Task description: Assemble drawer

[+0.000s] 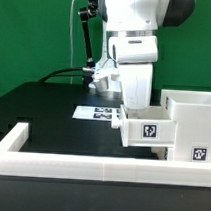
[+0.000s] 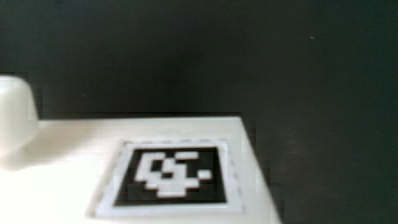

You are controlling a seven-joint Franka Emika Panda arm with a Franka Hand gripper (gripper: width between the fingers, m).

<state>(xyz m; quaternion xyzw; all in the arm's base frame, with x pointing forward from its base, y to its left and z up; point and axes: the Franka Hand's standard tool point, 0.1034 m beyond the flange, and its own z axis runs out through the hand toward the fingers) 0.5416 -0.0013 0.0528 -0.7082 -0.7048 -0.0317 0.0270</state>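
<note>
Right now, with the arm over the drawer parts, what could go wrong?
1. The gripper's fingertips are hidden behind the tray in the exterior view, so the grasp can't be confirmed.
2. The tray sits close against the shell; a skewed push could jam it.
3. The rail lies close in front, limiting room.

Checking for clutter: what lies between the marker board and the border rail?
Only bare black table, seen in the exterior view, separates the marker board from the border rail.
</note>
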